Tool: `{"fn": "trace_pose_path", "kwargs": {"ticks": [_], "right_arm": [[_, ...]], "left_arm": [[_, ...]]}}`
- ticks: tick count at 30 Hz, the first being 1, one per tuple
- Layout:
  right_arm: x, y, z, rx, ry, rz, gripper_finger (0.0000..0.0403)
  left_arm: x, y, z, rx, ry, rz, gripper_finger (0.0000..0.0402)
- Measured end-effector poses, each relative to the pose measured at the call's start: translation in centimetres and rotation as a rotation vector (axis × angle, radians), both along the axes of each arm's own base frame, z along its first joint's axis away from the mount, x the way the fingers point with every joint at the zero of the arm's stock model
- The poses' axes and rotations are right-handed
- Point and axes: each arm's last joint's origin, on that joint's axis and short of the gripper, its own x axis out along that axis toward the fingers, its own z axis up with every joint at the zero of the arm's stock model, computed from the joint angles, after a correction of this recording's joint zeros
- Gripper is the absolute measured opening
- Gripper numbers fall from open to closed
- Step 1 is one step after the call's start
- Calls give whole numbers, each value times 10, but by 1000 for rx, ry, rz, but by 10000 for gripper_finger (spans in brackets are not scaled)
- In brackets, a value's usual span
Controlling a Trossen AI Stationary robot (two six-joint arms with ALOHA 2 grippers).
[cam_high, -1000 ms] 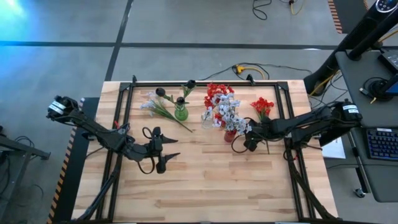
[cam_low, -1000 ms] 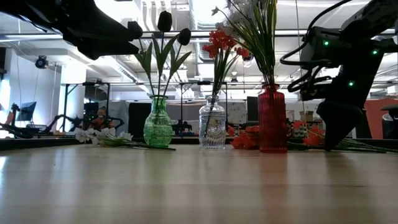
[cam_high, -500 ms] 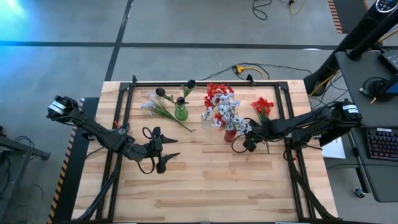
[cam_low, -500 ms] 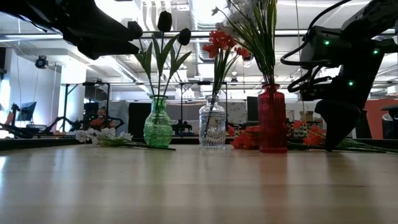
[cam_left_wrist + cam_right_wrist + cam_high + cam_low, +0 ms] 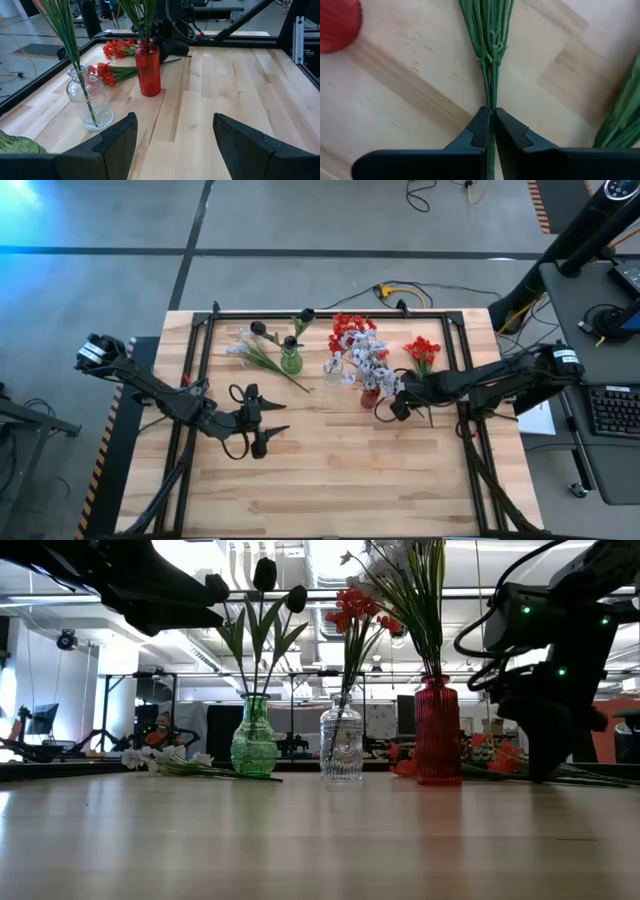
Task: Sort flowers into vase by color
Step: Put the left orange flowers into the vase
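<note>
— Any labels or writing you can read?

— None that I can make out. Just beside my right gripper (image 5: 490, 131) stands the red vase (image 5: 371, 396), with pale blossoms (image 5: 372, 364) in it. Past that, the clear vase (image 5: 342, 743) has a red spray (image 5: 354, 607), and the green vase (image 5: 254, 738) holds dark buds (image 5: 265, 574).

— And the grippers?

— The right one is pinched shut on a green stem (image 5: 490, 45) lying on the table (image 5: 340, 480); its red flowers (image 5: 421, 350) lie beyond the fingertips. The left gripper (image 5: 268, 420) hangs open with nothing in it, well apart from the vases. A pale spray (image 5: 245, 347) lies on the table beside the green vase, farther out from it.
</note>
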Motion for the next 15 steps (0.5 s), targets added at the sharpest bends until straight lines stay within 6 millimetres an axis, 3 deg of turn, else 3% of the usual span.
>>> {"fn": "trace_pose_path", "kwargs": {"ticks": [9,15], "right_arm": [[2,1,4,38,-6,-37,22],[3,1,5,42,-21,-48,95]], "left_arm": [[0,0,0,0,0,0,242],[0,0,0,0,0,0,242]]}}
